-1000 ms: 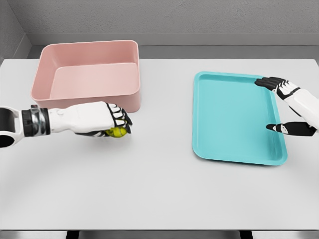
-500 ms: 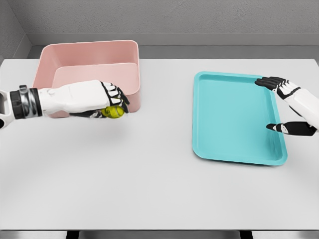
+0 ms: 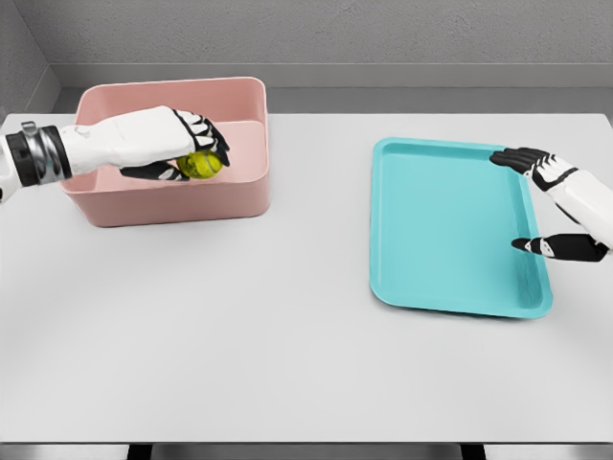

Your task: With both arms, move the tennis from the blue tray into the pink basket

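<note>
The tennis ball (image 3: 199, 165), yellow-green, sits in the upper left of the frame, gripped by the left hand (image 3: 172, 144) over the open pink basket (image 3: 168, 196). The white arm enters from the left edge, a metal cuff at the wrist, and reaches across the basket's left wall. Its black-tipped fingers (image 3: 213, 137) curl over the top and front of the ball, with the thumb under it, so the ball is clasped and held above the basket's floor; whether it touches the floor cannot be told. The basket is a rounded rectangular bin standing on the white table (image 3: 287, 345), its near wall facing the camera.

On the right half of the frame lies the blue tray (image 3: 441, 230), a turquoise flat tray with a low rim, nothing resting on its surface. The right hand (image 3: 556, 206) shows at the right edge, over the tray's right rim. Its fingers are spread and loose, holding nothing: some point left near the tray's upper right corner, and the thumb reaches left lower down, above the tray's right side.
</note>
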Controlling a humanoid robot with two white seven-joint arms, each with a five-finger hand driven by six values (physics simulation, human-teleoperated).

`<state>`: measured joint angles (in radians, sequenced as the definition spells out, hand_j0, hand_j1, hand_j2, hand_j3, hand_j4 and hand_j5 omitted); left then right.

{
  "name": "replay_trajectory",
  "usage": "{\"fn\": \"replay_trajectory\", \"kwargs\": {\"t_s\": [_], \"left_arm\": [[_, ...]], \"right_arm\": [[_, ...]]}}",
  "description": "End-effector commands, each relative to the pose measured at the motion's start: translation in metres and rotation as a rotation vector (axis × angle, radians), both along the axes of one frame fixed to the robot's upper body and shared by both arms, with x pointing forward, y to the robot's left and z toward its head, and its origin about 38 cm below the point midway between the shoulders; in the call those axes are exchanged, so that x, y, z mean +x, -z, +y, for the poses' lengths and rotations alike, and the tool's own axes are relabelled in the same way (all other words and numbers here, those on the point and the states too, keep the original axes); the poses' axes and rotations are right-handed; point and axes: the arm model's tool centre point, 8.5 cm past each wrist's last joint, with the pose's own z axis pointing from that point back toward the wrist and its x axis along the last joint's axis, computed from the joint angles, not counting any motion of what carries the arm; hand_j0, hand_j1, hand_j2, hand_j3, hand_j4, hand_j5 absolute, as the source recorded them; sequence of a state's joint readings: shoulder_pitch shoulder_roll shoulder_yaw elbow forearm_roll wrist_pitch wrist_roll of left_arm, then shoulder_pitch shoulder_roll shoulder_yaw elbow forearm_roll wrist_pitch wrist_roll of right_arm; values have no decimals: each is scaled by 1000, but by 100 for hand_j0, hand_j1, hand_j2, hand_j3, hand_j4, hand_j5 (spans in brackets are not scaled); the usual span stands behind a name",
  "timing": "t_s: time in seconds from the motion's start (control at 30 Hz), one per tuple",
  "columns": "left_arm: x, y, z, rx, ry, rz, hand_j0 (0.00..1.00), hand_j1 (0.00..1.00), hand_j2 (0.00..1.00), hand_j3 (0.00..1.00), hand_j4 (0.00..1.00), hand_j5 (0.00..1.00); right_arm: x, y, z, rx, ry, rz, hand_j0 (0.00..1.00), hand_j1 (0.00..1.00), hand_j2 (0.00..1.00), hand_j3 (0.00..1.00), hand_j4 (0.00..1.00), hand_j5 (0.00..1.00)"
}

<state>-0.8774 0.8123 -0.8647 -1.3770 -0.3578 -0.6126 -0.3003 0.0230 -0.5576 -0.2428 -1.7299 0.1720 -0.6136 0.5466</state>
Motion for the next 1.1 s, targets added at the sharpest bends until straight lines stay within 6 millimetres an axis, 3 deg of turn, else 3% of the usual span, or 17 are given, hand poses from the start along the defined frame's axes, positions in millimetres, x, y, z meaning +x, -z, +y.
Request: {"fn": "replay_trajectory", "kwargs": {"t_s": [0.0, 0.17, 0.3, 0.37, 0.4, 0.43, 0.67, 0.93, 1.07], "left_arm": [[12, 7, 2, -21, -36, 22, 50, 50, 50, 50, 50, 50], [33, 9, 22, -26, -127, 39, 51, 51, 51, 51, 51, 51], [46, 12, 34, -32, -187, 54, 63, 63, 63, 63, 63, 63], [51, 11, 44, -33, -221, 56, 71, 71, 71, 71, 71, 71], [54, 10, 41, -42, -221, 52, 89, 89, 89, 89, 89, 89], [56, 10, 45, -62, -236, 60, 100, 100, 100, 100, 100, 100], [56, 1, 53, -84, -250, 52, 100, 100, 100, 100, 100, 100], [40, -11, 122, -49, -372, 47, 100, 100, 100, 100, 100, 100], [34, -11, 137, -45, -399, 56, 100, 100, 100, 100, 100, 100]], "right_arm": [[0, -1, -1, 8, 1, 0, 100, 100, 100, 100, 100, 100], [0, -1, -1, 6, 1, 0, 100, 100, 100, 100, 100, 100], [0, -1, -1, 6, 1, 0, 100, 100, 100, 100, 100, 100], [0, -1, -1, 6, 1, 0, 100, 100, 100, 100, 100, 100], [0, -1, -1, 6, 1, 0, 100, 100, 100, 100, 100, 100], [0, -1, -1, 6, 1, 1, 100, 100, 100, 100, 100, 100], [0, -1, -1, 6, 1, 1, 100, 100, 100, 100, 100, 100], [0, -1, -1, 5, 1, 1, 100, 100, 100, 100, 100, 100], [0, -1, -1, 5, 2, 2, 100, 100, 100, 100, 100, 100]]}}
